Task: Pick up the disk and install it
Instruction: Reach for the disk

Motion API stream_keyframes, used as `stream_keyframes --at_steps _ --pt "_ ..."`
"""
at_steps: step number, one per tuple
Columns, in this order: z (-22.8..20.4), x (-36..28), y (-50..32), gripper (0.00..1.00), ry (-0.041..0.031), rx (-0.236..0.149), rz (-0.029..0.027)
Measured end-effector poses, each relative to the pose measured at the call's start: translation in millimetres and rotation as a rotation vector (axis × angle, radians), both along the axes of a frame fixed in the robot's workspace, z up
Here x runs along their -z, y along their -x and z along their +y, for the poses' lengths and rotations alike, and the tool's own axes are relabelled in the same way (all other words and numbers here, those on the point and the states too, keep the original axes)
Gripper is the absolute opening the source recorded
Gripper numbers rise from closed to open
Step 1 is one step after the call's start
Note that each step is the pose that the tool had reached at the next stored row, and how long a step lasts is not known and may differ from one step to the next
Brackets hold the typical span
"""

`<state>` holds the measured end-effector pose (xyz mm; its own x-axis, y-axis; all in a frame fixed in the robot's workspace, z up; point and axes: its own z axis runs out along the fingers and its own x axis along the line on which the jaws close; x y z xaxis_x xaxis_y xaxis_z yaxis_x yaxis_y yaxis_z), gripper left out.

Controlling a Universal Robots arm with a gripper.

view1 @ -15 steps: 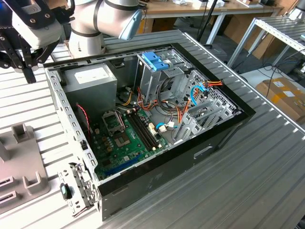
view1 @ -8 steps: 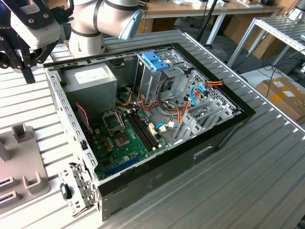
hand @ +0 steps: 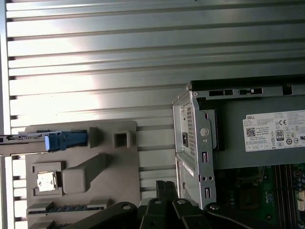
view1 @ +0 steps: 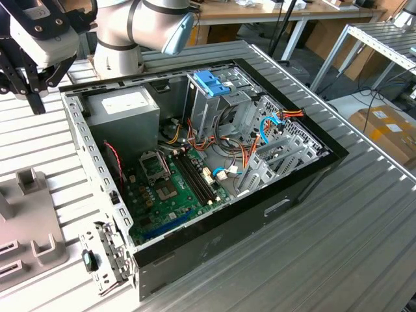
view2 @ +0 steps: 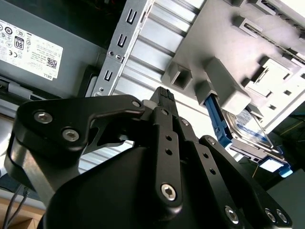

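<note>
On the exterior view's left, we saw the gripper (view1: 34, 97) hanging above the ribbed table (view1: 364, 227), its fingers pressed together with nothing held. Below it sat the grey holder (view1: 29, 221). In the second wrist view we caught the disk (view2: 252, 130) standing on edge in that holder's slot, in its light-blue carrier, apart from the fingertips. Moving right, we came to the open computer case (view1: 292, 188): the grey power-supply box (view1: 123, 107) first, the green motherboard (view1: 162, 195) beside it, then the blue bracket (view1: 211, 83) atop the metal cage.
</note>
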<state>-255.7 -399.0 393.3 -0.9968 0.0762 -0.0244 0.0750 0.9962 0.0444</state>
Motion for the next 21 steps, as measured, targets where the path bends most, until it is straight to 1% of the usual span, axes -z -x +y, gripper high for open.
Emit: stream_keyframes --at_steps 10,21 --pt "0.0 0.0 3.3 0.11 0.0000 0.000 0.0000" --pt "0.0 0.0 9.0 0.11 0.0000 0.000 0.0000"
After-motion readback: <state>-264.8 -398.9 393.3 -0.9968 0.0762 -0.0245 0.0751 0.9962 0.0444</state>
